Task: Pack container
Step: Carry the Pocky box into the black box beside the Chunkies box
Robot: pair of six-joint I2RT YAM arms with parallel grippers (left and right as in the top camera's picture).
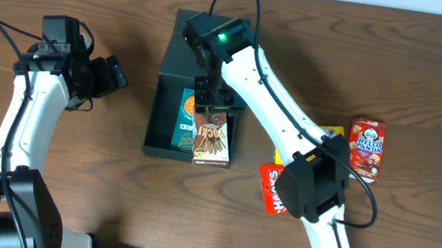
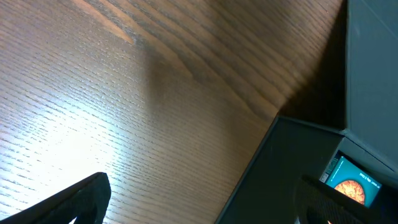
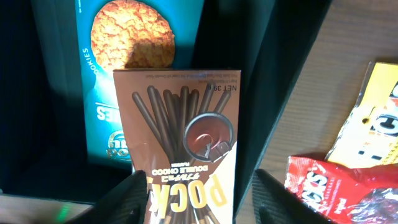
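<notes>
The container (image 1: 175, 67) is a dark open box at the table's middle, seen in the left wrist view as a dark wall (image 2: 280, 174). Inside lies a teal cookie packet (image 1: 185, 119) (image 3: 124, 62) (image 2: 351, 183). A brown Pocky box (image 1: 211, 140) (image 3: 180, 124) lies beside it, its near end over the front wall. My right gripper (image 1: 213, 106) (image 3: 199, 196) straddles the Pocky box: the left finger touches it and a small gap shows at the right finger. My left gripper (image 1: 112, 75) (image 2: 205, 205) stands open over bare table, left of the container.
Right of the container lie a red snack packet (image 1: 272, 189) (image 3: 336, 186), a yellow packet (image 1: 335, 132) (image 3: 373, 118) and a red Hello Panda box (image 1: 365, 149). The right arm reaches across them from the front edge.
</notes>
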